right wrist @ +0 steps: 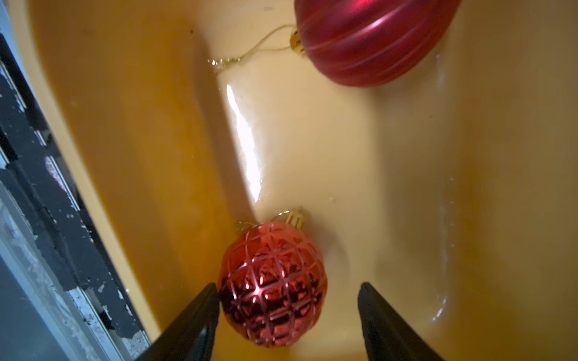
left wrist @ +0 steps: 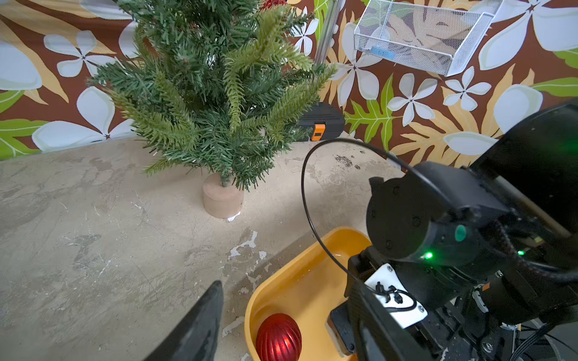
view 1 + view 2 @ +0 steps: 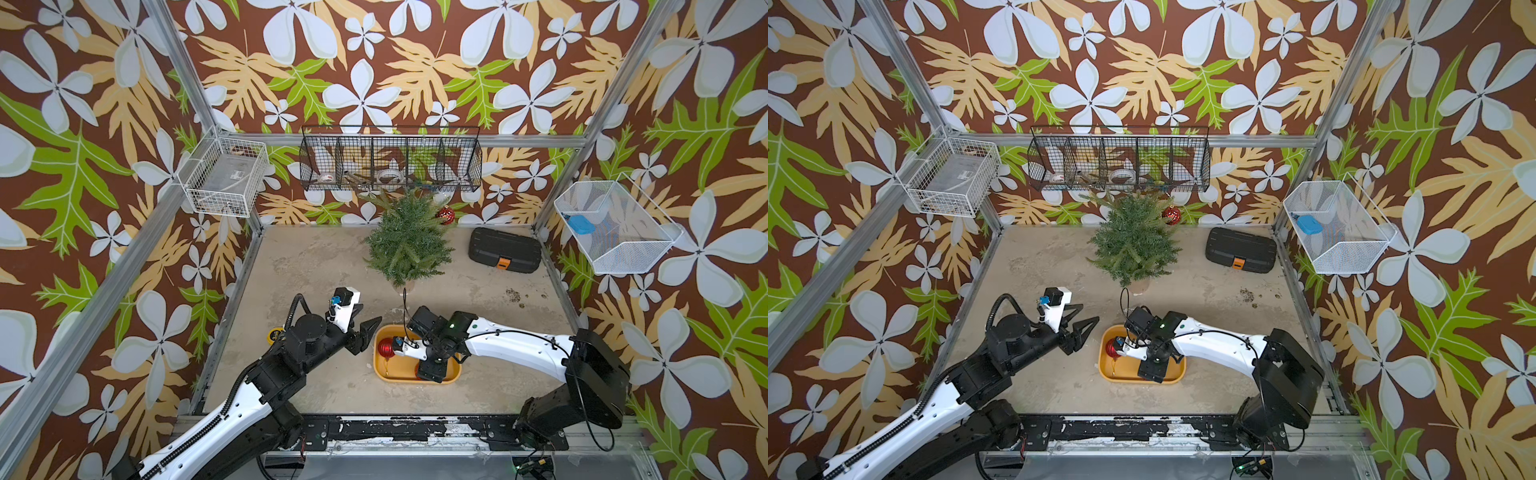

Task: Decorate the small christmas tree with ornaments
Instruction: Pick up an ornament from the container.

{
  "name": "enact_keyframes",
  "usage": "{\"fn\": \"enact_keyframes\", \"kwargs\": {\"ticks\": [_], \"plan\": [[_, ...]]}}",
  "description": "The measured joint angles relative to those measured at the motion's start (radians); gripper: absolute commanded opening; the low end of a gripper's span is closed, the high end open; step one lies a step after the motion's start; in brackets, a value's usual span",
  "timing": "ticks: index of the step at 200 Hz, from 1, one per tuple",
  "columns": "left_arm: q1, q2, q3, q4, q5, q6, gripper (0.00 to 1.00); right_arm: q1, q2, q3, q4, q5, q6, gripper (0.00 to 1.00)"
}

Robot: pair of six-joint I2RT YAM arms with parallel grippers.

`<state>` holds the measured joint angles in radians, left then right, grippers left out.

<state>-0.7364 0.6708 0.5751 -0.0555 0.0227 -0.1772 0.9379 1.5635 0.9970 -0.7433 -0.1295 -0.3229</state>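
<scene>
The small christmas tree (image 3: 406,241) stands upright at the back of the counter (image 3: 307,266), and in both top views one latticed ornament (image 3: 446,215) hangs at its upper right side. The left wrist view adds what the top views hide under the branches: the tree's pale round base (image 2: 222,200) sitting on the counter, with the black case (image 2: 322,123) behind it near the wall.

A yellow tray (image 3: 405,374) lies at the front of the counter. In the top views only the ribbed ornament (image 3: 385,347) shows in it, at its left end; the right arm covers the remainder. The right wrist view shows what is under that arm: a second latticed ornament (image 1: 272,283) resting on the tray floor, its gold cap pointing toward the ribbed one (image 1: 372,37), the two well apart. The right hand (image 1: 287,312) is lowered into the tray with its fingers apart around this latticed ball; one fingertip (image 1: 206,300) touches its side, the other stands clear of it.

The left hand (image 3: 368,330) hovers just left of the tray with its fingers spread, holding nothing.
</scene>
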Motion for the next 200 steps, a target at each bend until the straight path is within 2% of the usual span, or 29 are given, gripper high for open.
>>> {"fn": "enact_keyframes", "kwargs": {"ticks": [82, 113, 133, 165, 200], "plan": [[0.000, 0.003, 0.000, 0.000, -0.007, 0.000, 0.65, 0.000, 0.077, 0.014, 0.019, 0.021, -0.156, 0.68], [0.000, 0.004, 0.000, 0.000, -0.007, 0.000, 0.65, 0.000, 0.077, 0.019, 0.026, 0.010, -0.179, 0.57], [0.000, 0.007, 0.000, 0.000, -0.007, 0.000, 0.65, 0.000, 0.050, 0.018, 0.033, 0.005, -0.183, 0.52], [0.000, 0.014, 0.000, 0.000, -0.007, 0.000, 0.65, -0.006, -0.024, 0.005, 0.043, 0.006, -0.182, 0.50], [0.000, 0.014, 0.000, 0.000, -0.008, 0.003, 0.65, -0.049, -0.173, 0.003, 0.077, 0.007, -0.148, 0.48]]}}
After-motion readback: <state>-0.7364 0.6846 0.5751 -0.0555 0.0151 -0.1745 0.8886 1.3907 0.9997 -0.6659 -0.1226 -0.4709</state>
